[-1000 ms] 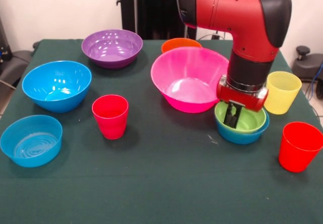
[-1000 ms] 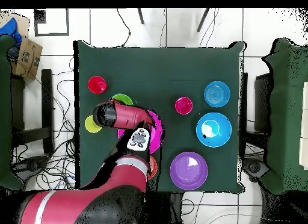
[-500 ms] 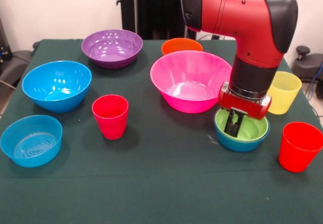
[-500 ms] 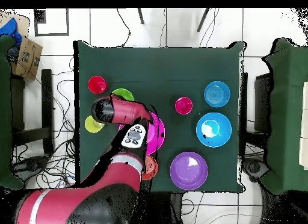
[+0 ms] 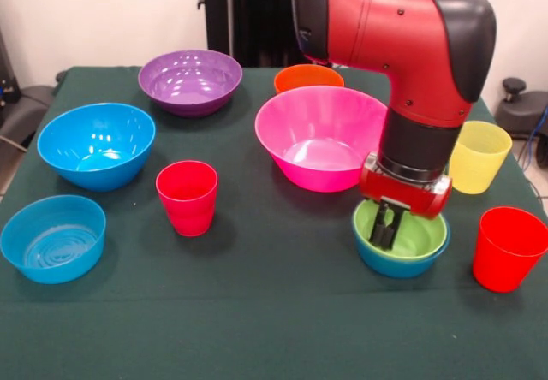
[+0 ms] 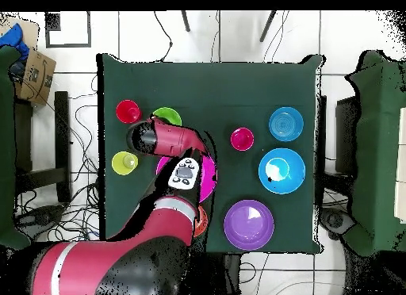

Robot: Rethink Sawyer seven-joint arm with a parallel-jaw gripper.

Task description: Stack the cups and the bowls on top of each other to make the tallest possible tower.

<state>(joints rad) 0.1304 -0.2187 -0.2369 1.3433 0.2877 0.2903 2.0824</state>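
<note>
Two nested bowls hold the hand.

- Dark green cloth-covered tabletop, carrying bowls and cups spread apart.
- Purple bowl and orange bowl along the far edge in the front view.
- Big pink bowl at mid-table.
- Large blue bowl and shallow blue bowl on the picture's left.
- Red cup near centre.
- Small blue bowl, lime green bowl nested inside.
- Yellow cup and second red cup on the right.
</note>
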